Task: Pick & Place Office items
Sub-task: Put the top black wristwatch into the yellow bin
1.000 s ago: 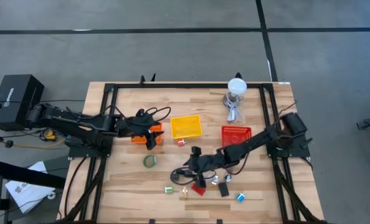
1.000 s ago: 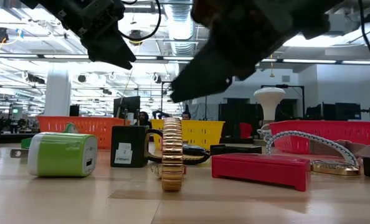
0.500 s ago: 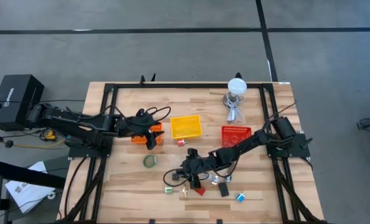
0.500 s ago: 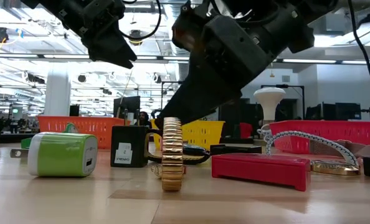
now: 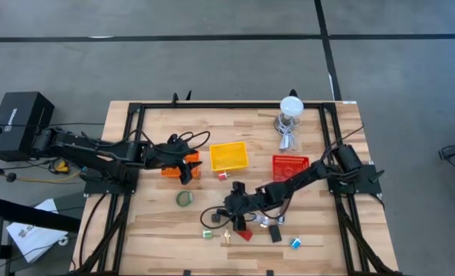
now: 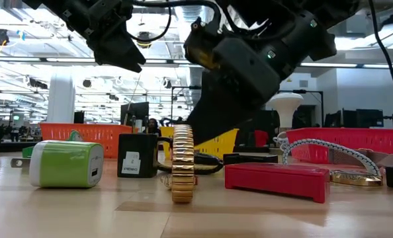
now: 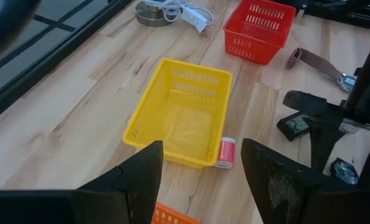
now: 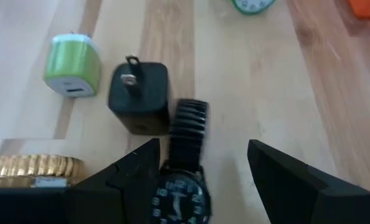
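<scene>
Between the right gripper's two dark fingers, spread wide and holding nothing, lies a black wristwatch flat on the wooden table. Its round dial sits closest, and its ribbed band runs away toward a black plug adapter, which it touches or nearly touches. The watch looks light, with a hard, smooth case and a flexible band that would likely flop if lifted by one end (the band's narrow middle or the case edges seem the surest places to pinch). Just beside the dial, to one side, lies a gold link watch band, seen standing on edge in the low view. Beyond the adapter sits a small green and white charger cube, and farther still a green wristwatch.

From above, the right gripper hovers low over this cluster near the table's front middle, with a red block and a small blue bit close by.

Farther back, the left gripper hangs with its fingers parted and empty, above the orange bin, facing the yellow bin and the red bin beyond it.
</scene>
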Controlling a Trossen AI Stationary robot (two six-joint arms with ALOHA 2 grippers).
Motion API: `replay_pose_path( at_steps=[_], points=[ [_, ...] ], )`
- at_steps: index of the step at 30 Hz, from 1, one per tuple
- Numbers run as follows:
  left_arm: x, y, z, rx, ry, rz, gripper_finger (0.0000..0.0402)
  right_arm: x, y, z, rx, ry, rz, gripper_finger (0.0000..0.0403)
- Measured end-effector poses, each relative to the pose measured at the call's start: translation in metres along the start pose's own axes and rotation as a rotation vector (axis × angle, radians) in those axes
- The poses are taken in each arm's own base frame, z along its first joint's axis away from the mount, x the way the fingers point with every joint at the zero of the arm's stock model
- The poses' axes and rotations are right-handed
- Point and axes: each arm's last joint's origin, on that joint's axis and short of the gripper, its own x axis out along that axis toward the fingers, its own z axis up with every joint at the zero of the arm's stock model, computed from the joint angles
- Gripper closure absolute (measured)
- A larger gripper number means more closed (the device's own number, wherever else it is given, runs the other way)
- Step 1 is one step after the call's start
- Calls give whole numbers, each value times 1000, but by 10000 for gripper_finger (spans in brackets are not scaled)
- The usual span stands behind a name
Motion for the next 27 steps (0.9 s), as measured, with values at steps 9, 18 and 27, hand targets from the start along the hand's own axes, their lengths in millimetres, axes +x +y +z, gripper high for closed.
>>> replay_pose_path(
  at_steps=[9, 18, 27],
  points=[
    [0, 0, 0, 0, 0, 0, 188, 1, -3, 1, 7, -3, -5, 193],
    [0, 0, 0, 0, -1, 0, 188, 9, -10, -4, 66, 31, 51, 249],
    [0, 0, 0, 0, 0, 0, 188, 15, -10, -7, 63, 31, 43, 267]
  ],
)
